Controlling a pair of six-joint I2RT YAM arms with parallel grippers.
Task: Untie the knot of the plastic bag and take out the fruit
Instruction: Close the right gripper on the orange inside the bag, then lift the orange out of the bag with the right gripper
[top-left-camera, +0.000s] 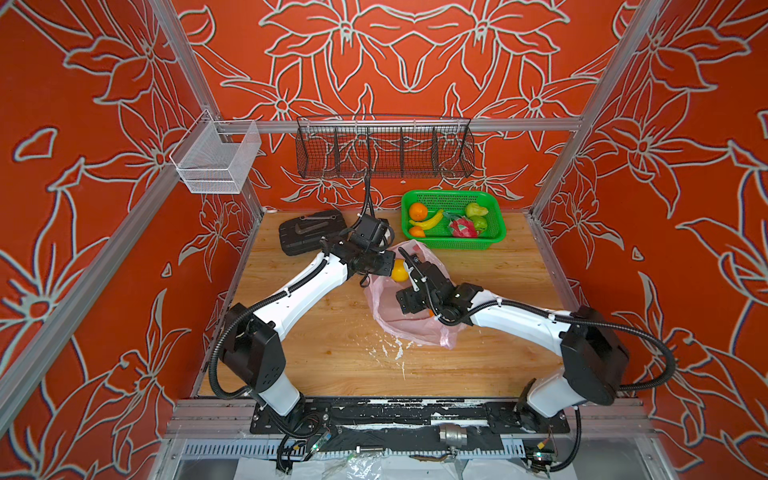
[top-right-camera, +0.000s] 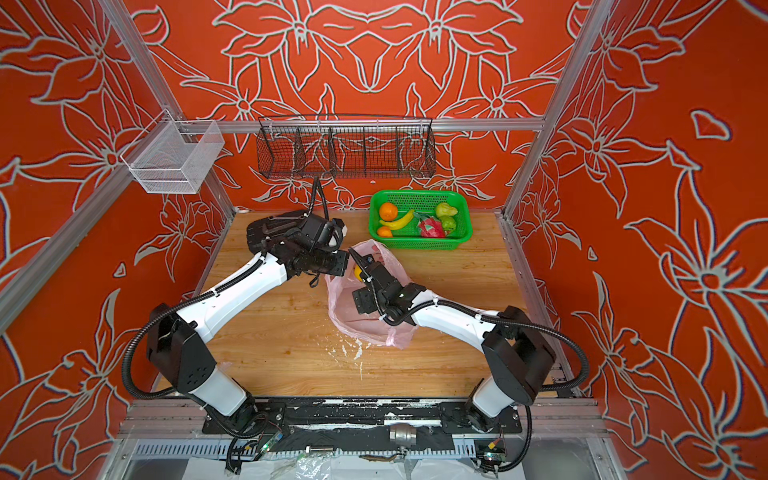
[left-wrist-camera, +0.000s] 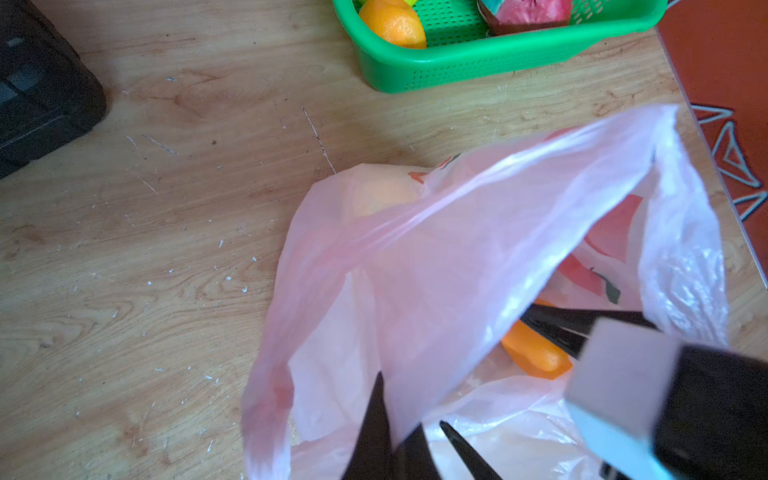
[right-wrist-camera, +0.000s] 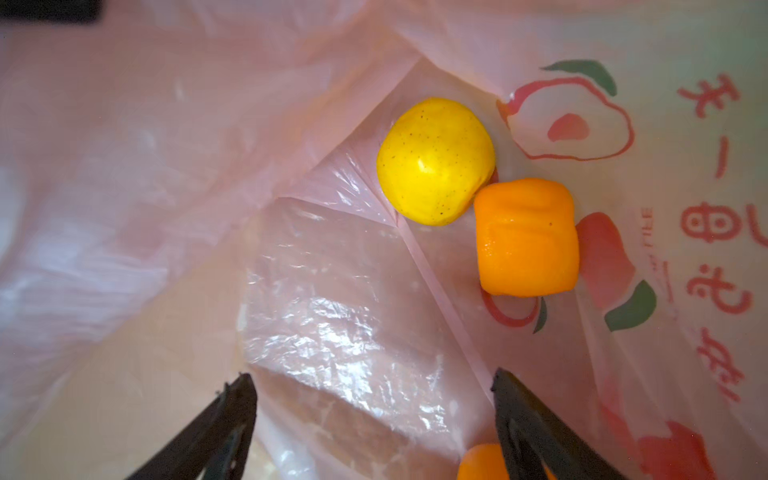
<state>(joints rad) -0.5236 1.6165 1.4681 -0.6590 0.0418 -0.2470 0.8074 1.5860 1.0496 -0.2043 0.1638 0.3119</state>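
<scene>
So the left gripper (left-wrist-camera: 409, 401) is clamping down on a fold of the plastic bag (left-wrist-camera: 457, 249) and holding that side of the mouth up. Its fingertips are running off the edge of the left wrist view. In both top views they're hiding behind that arm's own black wrist, so the exact bite is hard to make out.

The right gripper (right-wrist-camera: 372, 380) is sitting inside the bag with its fingers spread wide, not gripping anything. One of its fingers is covering most of an orange fruit (right-wrist-camera: 478, 463), which is also getting cropped by the frame. Deeper in, a yellow fruit (right-wrist-camera: 434, 160) and a squarish orange one (right-wrist-camera: 525, 237) are lying against each other on the printed side. In both top views only the yellow one is peeking out of the mouth, since the right wrist is blocking the rest.

Both arms are reaching toward the green basket (top-left-camera: 457, 243) from the near side of the table (top-left-camera: 316, 340). Their elbows are bending outward and their forearms are angling in to meet over the bag.

The bag is lying open just short of the basket, on the arms' side, close to it but not touching.
</scene>
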